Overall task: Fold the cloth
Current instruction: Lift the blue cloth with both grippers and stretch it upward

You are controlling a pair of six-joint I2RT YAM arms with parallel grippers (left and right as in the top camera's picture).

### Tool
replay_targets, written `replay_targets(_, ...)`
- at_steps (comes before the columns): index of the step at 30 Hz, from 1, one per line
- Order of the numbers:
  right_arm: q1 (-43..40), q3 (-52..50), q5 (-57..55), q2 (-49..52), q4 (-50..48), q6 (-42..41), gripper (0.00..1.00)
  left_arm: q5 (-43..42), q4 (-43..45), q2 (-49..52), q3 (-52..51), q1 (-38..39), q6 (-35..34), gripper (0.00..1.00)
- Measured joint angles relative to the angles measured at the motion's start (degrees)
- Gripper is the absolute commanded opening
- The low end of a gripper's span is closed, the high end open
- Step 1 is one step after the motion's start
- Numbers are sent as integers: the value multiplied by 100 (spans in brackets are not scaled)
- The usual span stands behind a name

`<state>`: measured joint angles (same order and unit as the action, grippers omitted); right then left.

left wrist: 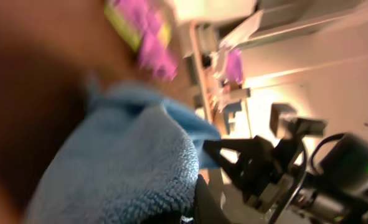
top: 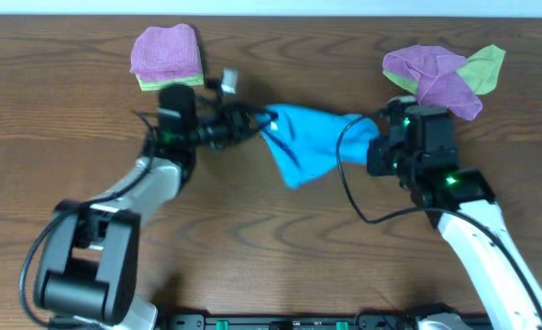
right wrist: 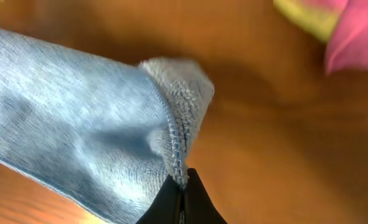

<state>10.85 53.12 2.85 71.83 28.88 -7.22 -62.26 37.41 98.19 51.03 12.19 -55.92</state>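
Note:
The sky-blue cloth (top: 309,139) hangs stretched between my two grippers above the middle of the table, sagging to a point toward the front. My left gripper (top: 258,124) is shut on its left corner; in the left wrist view the fuzzy cloth (left wrist: 127,168) fills the lower left of the frame beside one dark finger (left wrist: 202,202). My right gripper (top: 373,128) is shut on its right corner; in the right wrist view both fingers (right wrist: 182,193) pinch the stitched edge of the cloth (right wrist: 78,137).
A folded purple cloth on a light green one (top: 167,57) lies at the back left. A loose pile of purple and light green cloths (top: 443,73) lies at the back right, close behind my right arm. Brown wooden table (top: 271,247).

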Motion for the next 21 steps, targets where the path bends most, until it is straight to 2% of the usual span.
replay_targets(6,0,160,24,44,-726,-50,1,33,-787,-70,850,-363,107,6)
replay_targets(11,0,203,26,422,-1508,-111,1,297,-1427,-70,1235,-494,474,6)
replay_targets(15,0,479,31,1082,-1880,-129,1,638,-1631,-70,1298,-496,752,6)
replay_targets(21,0,1539,37,2216,-1880,-120,1,1180,-1641,168,1530,-531,949,6)
